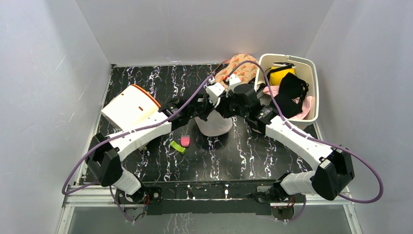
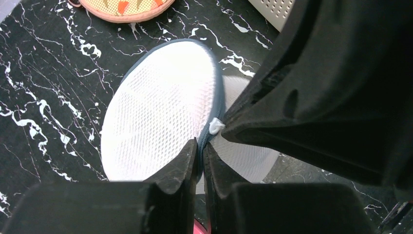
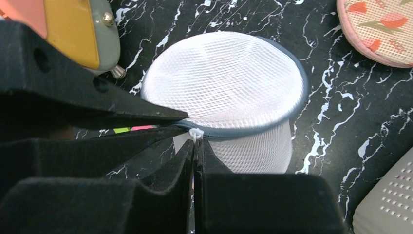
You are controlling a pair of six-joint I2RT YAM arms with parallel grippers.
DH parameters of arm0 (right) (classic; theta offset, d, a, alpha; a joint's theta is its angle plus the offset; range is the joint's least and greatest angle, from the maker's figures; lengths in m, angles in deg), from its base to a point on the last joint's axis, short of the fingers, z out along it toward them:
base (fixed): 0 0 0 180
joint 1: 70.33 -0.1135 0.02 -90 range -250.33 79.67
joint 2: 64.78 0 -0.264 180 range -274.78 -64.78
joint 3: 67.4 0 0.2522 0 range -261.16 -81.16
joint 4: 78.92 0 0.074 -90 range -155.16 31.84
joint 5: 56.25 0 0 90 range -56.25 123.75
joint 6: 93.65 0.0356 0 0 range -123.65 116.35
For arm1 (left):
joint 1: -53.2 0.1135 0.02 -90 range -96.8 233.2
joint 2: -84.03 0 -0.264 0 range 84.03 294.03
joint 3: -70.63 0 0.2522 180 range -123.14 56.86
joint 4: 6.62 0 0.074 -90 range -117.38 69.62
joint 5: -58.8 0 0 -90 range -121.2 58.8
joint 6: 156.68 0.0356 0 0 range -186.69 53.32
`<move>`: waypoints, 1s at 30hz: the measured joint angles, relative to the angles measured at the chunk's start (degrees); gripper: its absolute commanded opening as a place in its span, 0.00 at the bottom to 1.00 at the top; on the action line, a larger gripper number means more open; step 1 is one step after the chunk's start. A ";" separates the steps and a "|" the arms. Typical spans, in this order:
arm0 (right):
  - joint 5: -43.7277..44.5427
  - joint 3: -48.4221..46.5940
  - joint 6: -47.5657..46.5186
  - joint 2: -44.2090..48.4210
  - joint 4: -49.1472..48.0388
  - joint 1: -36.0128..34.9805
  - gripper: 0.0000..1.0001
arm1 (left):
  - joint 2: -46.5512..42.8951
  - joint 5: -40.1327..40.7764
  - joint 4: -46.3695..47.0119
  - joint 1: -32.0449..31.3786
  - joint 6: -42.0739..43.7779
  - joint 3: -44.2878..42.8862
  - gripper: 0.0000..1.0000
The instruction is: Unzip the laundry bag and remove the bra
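The laundry bag [image 1: 215, 125] is a small white mesh drum with a grey-blue zip round its lid rim, standing mid-table. In the left wrist view the bag [image 2: 160, 107] lies just ahead, and my left gripper [image 2: 200, 148] is shut on the zip rim beside the white zip pull [image 2: 215, 126]. In the right wrist view my right gripper [image 3: 196, 142] is shut on the white zip pull [image 3: 196, 133] at the near rim of the bag [image 3: 229, 83]. The zip looks closed. The bra is hidden. In the top view both grippers, left [image 1: 200, 111] and right [image 1: 220, 108], meet over the bag.
A white slotted basket [image 1: 314, 83] at the back right holds yellow, black and pink items. A peach patterned pad [image 1: 238, 68] lies behind the bag. A white box with an orange rim [image 1: 129, 105] sits at the left. Green [image 1: 178, 146] and pink [image 1: 185, 141] clips lie in front.
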 measured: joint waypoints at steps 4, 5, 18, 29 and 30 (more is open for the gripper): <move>2.05 0.00 0.02 0.00 0.07 -0.09 0.00 | -0.15 0.57 0.15 -0.28 0.17 0.02 0.00; 2.56 0.00 0.02 0.00 0.07 -0.09 0.00 | -0.24 0.68 0.28 -0.33 0.20 0.02 0.00; 8.07 0.00 0.52 0.22 0.50 2.32 0.00 | -4.74 1.53 3.50 -0.52 1.09 3.28 0.00; 5.84 0.00 1.03 -1.40 1.05 8.59 0.00 | -9.22 1.77 5.51 -0.63 2.08 4.96 0.00; 5.40 0.00 0.90 -1.40 1.03 8.59 0.00 | -9.22 1.92 5.51 -0.63 2.12 4.96 0.00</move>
